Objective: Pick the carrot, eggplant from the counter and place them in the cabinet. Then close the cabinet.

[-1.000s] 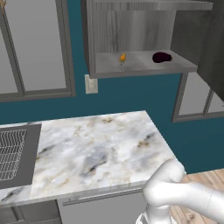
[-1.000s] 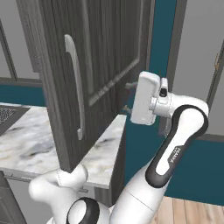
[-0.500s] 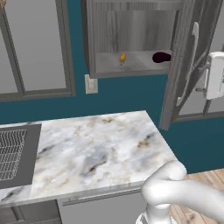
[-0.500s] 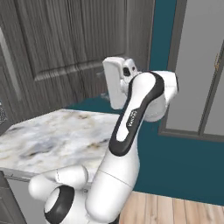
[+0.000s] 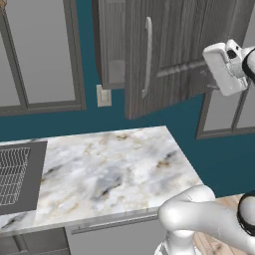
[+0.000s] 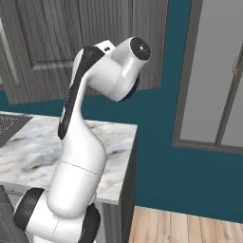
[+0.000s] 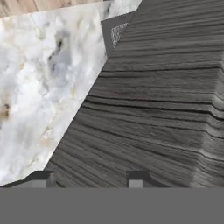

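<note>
The dark wood-grain cabinet door (image 5: 169, 55) stands almost shut, its slim bar handle (image 5: 147, 57) facing me. The carrot and the eggplant are hidden behind it. My white hand (image 5: 224, 69) presses against the door's right part, high above the marble counter (image 5: 109, 169). In the hand view the door's grain (image 7: 166, 105) lies right in front of my gripper (image 7: 92, 178). Its two dark fingertips (image 7: 46, 177) stand wide apart with nothing between them, so it is open. The counter (image 7: 39, 78) shows far below to the left.
A dark ridged sink area (image 5: 15, 177) borders the counter on the left. Grey-framed windows (image 5: 42, 55) (image 6: 213, 76) flank the wood-grain cabinet. A wall outlet (image 5: 103, 95) sits under the cabinet. Wooden floor (image 6: 180, 228) lies to the right of the counter.
The cabinet door has swung from wide open to nearly shut, with my hand moving left against it. The carrot and eggplant on the shelf have gone out of sight behind it.
</note>
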You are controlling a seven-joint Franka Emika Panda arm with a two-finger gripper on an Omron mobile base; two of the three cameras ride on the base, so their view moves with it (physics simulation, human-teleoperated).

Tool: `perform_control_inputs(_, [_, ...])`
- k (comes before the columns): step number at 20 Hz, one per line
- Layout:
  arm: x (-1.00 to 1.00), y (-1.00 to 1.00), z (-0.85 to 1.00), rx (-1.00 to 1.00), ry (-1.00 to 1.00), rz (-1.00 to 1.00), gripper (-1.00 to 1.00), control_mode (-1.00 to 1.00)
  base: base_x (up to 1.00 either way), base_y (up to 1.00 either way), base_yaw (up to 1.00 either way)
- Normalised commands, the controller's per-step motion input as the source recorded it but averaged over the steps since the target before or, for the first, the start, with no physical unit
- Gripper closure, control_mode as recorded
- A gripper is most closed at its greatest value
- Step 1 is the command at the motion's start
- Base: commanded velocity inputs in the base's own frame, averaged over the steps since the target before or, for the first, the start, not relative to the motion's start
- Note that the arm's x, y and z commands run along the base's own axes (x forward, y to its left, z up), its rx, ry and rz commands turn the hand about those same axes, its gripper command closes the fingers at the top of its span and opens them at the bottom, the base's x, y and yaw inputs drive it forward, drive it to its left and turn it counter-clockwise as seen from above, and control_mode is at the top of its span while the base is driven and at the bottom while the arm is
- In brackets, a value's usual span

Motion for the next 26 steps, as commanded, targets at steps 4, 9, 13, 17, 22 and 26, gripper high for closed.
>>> perform_control_inputs(4, [1.00,0.85,-1.00,-0.39,-0.29,-0.58,-1.00,-1.00,0.00,0.00,0.00])
perform_control_inputs(9, [1.00,0.76,-0.99,-0.35,-0.32,-0.55,-1.00,-1.00,0.00,0.00,0.00])
perform_control_inputs(13, [1.00,0.53,-0.85,-0.27,-0.24,-0.47,-1.00,-1.00,0.00,0.00,0.00])
perform_control_inputs(17, [1.00,0.16,-0.80,-0.16,-0.18,-0.39,-1.00,-1.00,0.00,0.00,0.00])
perform_control_inputs(22, [1.00,-0.37,-0.32,-0.02,-0.11,-0.20,-1.00,-1.00,0.00,0.00,0.00])
perform_control_inputs(26, [-0.67,-0.38,0.02,0.16,0.13,0.00,-1.00,-1.00,0.00,0.00,0.00])
